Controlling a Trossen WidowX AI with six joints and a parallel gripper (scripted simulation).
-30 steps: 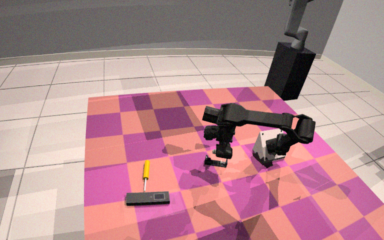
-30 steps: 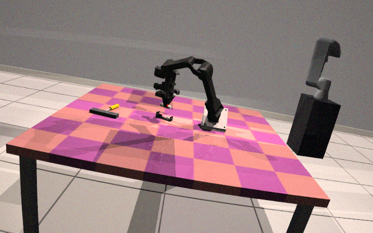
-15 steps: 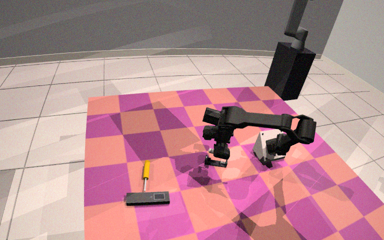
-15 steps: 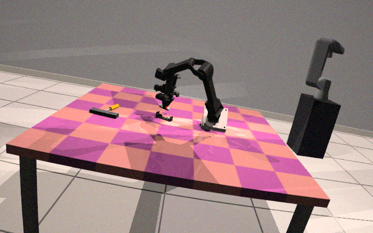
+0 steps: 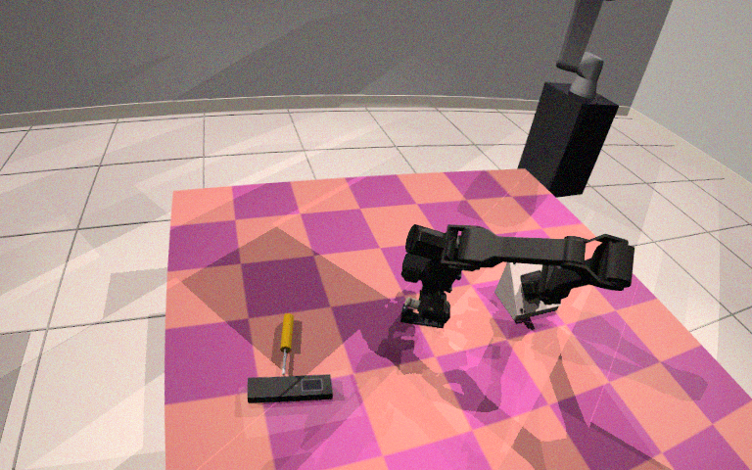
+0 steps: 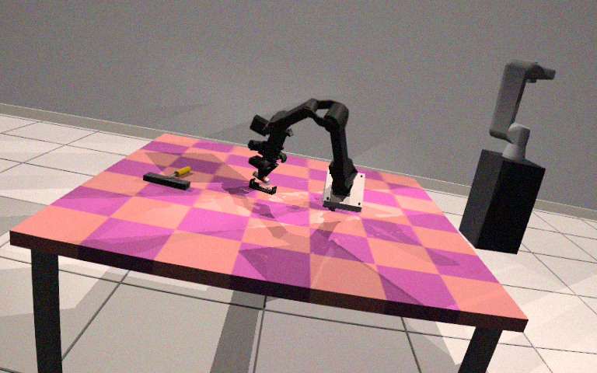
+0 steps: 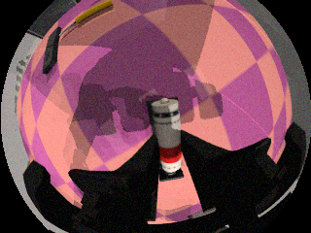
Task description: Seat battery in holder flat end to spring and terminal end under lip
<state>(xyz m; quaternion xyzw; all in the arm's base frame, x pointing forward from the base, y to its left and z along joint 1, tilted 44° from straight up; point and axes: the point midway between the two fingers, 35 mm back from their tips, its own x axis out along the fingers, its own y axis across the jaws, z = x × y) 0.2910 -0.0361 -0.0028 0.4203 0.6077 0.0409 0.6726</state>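
Note:
The battery (image 7: 167,133) (image 6: 265,179) is grey with dark bands, a red band and a white end. Its nubbed terminal end is at the top in the wrist view. My gripper (image 7: 168,136) is shut on it, one finger on each side. The black holder (image 5: 412,320) (image 6: 263,189) (image 7: 171,176) lies on the table below the battery. The battery lines up roughly with the holder's length and looks slightly above it in the exterior view. Contact between them cannot be told. The battery and fingers hide most of the holder, including its spring and lip, in the wrist view.
A yellow-handled screwdriver (image 5: 286,332) (image 6: 183,171) (image 7: 94,11) and a long black box (image 5: 271,390) (image 6: 166,181) (image 7: 51,52) with a small screen lie left of the holder in the top and exterior views. The arm's white base plate (image 6: 358,189) stands to the right.

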